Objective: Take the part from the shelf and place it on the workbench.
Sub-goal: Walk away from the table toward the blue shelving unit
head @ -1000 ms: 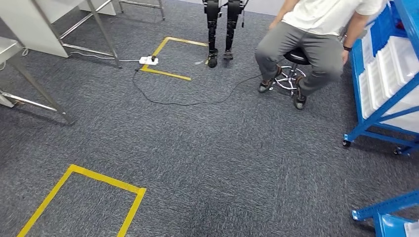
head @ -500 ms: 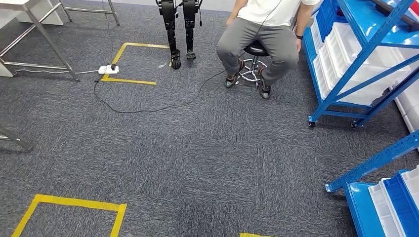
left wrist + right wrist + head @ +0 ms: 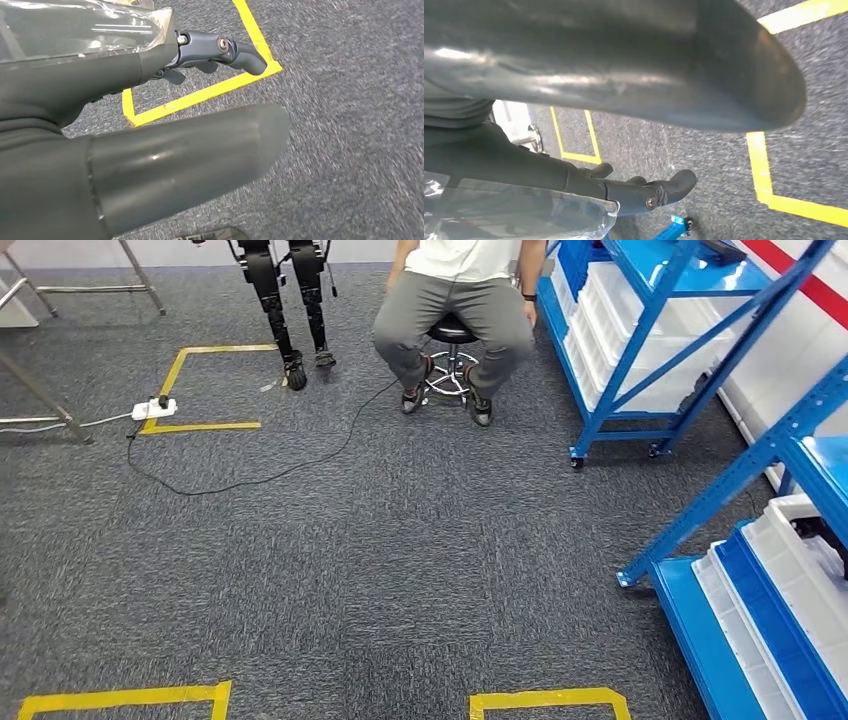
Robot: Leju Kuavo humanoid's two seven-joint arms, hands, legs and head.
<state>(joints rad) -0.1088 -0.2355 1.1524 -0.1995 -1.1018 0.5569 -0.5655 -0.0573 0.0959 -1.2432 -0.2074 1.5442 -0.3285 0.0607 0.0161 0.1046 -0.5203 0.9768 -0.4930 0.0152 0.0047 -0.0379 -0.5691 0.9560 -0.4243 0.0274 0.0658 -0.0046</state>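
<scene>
Risks first. Tripping or snagging on the black cable (image 3: 250, 475), loose loops on the carpet (image 3: 400, 570), far side of the person (image 3: 455, 300) from the wheeled blue shelf (image 3: 636, 345); ends at a white power strip (image 3: 155, 408). Clipping the person's shoes or the stool (image 3: 452, 335), just beside the wheeled blue shelf, if the approach cuts close. Bumping a slanted post of the nearer blue shelf (image 3: 730, 480), this side of the wheeled one; castors on the wheeled shelf, so likely to roll if nudged. Smooth hard fingers on a smooth bin or part: slip likely, judged.

Part itself: cannot tell, too far to pick out. Presumably in the white plastic bins (image 3: 640, 300) stacked inside the wheeled blue shelf, or in the white tray (image 3: 800, 570) on the nearer one. Steel desk legs (image 3: 45, 400), well apart from the wheeled shelf past the cable, possibly the drop-off.

Left hand (image 3: 100, 75): empty, dark fingers (image 3: 240, 52) loosely extended, thick thumb apart from them. Right hand (image 3: 524, 165): same, nothing held, fingers (image 3: 659, 192) slack, thumb spread away.

Materials: carpet grey, short looped pile, tiled. Yellow tape (image 3: 545, 700), flat, matte, square outlines. Shelves painted metal, angular beams. Bins glossy, rectangular, rimmed. Hands matte dark plastic, rounded tips, screw at the finger side. Crinkled clear film (image 3: 75, 30) over the wrist cover, shiny. Second robot's legs (image 3: 290, 310), black, jointed, beyond the person from the wheeled shelf.
</scene>
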